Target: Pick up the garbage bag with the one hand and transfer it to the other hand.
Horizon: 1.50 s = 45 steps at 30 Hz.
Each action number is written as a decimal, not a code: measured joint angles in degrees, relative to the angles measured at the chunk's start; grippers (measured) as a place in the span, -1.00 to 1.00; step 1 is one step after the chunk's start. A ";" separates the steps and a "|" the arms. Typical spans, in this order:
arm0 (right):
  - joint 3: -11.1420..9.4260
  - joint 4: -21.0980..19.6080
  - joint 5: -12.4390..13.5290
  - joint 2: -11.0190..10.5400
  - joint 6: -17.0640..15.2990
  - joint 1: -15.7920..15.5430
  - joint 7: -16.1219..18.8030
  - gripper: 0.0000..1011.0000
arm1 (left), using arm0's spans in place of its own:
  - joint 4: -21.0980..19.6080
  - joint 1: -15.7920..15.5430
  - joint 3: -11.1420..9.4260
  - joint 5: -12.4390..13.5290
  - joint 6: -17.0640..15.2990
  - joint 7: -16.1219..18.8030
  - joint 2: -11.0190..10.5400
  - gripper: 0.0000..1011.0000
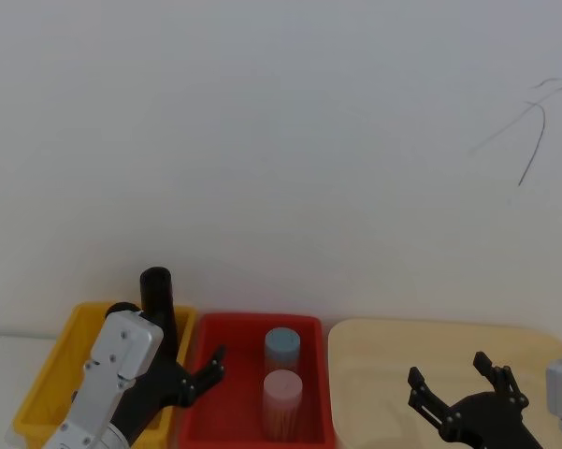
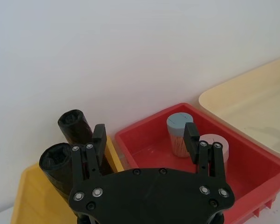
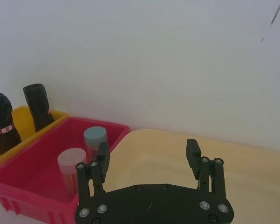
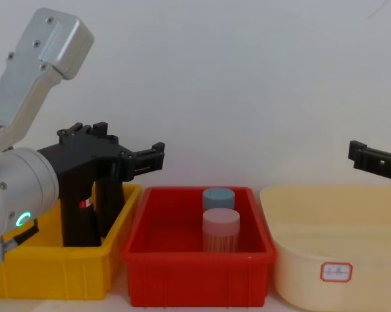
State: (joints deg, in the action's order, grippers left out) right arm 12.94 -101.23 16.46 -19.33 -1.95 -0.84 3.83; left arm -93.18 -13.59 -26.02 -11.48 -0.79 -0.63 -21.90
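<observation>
Presently: stock at the outset of the job, no step completed.

1. Garbage bag [image 3: 2,122]: black roll with a red-and-white band, standing upright in the yellow bin [image 4: 58,270] on the robot's left. Not gripped, not lifted.

2. Other black roll [image 3: 37,106], with a red band partly showing: upright in the same bin, just beside item 1 and nearer the wall. Not the one wanted.

3. Left gripper [image 2: 145,135]: on the arm with the green ring [image 4: 23,219], held above the yellow bin's inner edge and pointing toward the red bin [image 4: 195,279]. Fingers spread wide with nothing between them. Both rolls sit to one side of the gap. Whether a finger brushes the farther roll cannot be told.

4. Right gripper [image 3: 147,151]: hovering over the cream tub [image 4: 299,260], well apart from the bag. Fingers spread, empty.

5. Red bin: between the yellow bin and the tub. Holds two jars, one with a blue lid [image 4: 218,195] and one with a pink lid [image 4: 221,218]. No part in the job.

Done: nothing, as far as the views show.

Outstanding, by judgement:
- Set the left gripper around the roll farther from the wall, not its neighbour.
- Close on it and lift it clear of the bin.
- Carry it toward the middle.
- Bring the right gripper in to take hold.
- Let go with the left.
</observation>
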 joint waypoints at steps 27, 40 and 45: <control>0.00 0.00 0.00 0.00 0.00 0.00 0.00 0.98 | 0.00 0.00 0.00 0.00 0.00 0.00 0.00 0.98; 0.00 0.00 0.00 0.00 0.00 0.00 0.00 0.98 | 0.00 0.00 0.00 0.00 0.00 0.00 0.00 0.98; 0.00 0.00 0.00 0.00 0.00 0.00 0.00 0.98 | 0.00 0.00 0.00 0.00 0.00 0.00 0.00 0.98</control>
State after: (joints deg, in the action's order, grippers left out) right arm 12.94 -101.23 16.47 -19.34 -1.95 -0.84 3.83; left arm -93.18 -13.59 -26.02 -11.48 -0.80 -0.63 -21.90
